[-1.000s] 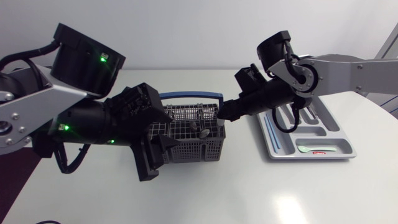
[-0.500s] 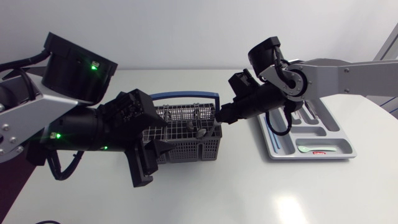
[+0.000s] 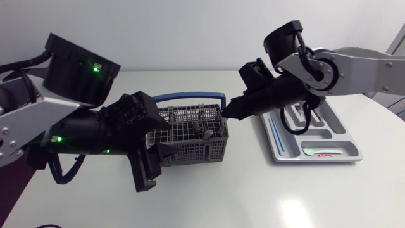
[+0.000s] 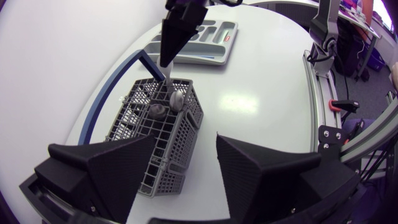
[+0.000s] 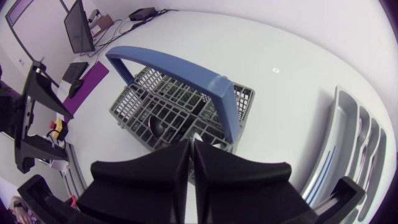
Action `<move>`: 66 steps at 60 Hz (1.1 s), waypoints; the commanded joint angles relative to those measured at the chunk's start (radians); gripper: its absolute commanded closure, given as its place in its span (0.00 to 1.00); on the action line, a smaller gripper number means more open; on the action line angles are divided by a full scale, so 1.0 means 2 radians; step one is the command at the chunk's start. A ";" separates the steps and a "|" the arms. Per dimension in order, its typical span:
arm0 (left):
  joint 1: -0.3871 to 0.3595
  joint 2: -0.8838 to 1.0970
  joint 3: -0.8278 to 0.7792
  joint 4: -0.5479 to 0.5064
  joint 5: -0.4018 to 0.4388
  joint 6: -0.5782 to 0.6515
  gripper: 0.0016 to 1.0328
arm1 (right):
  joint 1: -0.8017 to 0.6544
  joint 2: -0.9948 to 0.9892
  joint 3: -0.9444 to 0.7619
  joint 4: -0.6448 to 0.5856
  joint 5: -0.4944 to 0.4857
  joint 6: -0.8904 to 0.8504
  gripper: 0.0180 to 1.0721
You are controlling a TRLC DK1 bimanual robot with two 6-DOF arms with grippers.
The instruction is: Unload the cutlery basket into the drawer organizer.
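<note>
1. Your left gripper (image 3: 155,161) is wide open at the near end of the grey cutlery basket (image 3: 190,136). In the left wrist view the basket's corner sits in the gap between the two broad fingers (image 4: 106,168), not pinched from both sides.
2. Your right gripper (image 3: 226,114) comes in from the right and points down at the basket's far corner, close beside the blue handle (image 3: 190,97). Its fingers (image 5: 155,168) are drawn almost together, with only a dark slit between them in the right wrist view. In the left wrist view a pale utensil (image 4: 166,70) shows clamped at their tip, its lower end down among the basket's compartments.
3. The basket stands upright near the middle of the white table (image 3: 253,196) with its handle raised over it. Two grey rounded utensil heads (image 4: 177,98) stick up from a compartment just beside the right gripper's tip.
4. The drawer organizer (image 3: 345,136) lies flat to the right of the basket, near it but apart, and partly under your right arm. Two blue sticks lie in the long compartment nearest the basket, and a pale green piece (image 3: 312,151) lies in the cross compartment at the front. What kind of utensil any of them is cannot be made out.
</note>
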State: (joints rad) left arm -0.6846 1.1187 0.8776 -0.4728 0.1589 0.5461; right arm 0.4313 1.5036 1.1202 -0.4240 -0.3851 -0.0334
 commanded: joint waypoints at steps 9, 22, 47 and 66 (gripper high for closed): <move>-0.011 0.000 -0.005 0.000 0.002 -0.008 0.16 | 0.001 -0.048 0.007 -0.027 -0.022 0.000 0.94; -0.011 0.007 -0.002 0.002 0.001 -0.009 0.16 | -0.015 -0.090 0.014 -0.056 -0.069 0.000 0.93; -0.009 0.021 0.010 0.004 0.000 -0.007 0.16 | -0.138 -0.187 0.017 -0.176 -0.058 -0.066 0.94; -0.010 0.024 0.006 0.012 0.000 -0.005 0.16 | -0.290 -0.194 -0.090 -0.167 0.019 -0.188 0.94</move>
State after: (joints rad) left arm -0.7017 1.1511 0.8780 -0.4580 0.1555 0.5423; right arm -0.0914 1.1000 0.9993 -0.7773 -0.3645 -0.3321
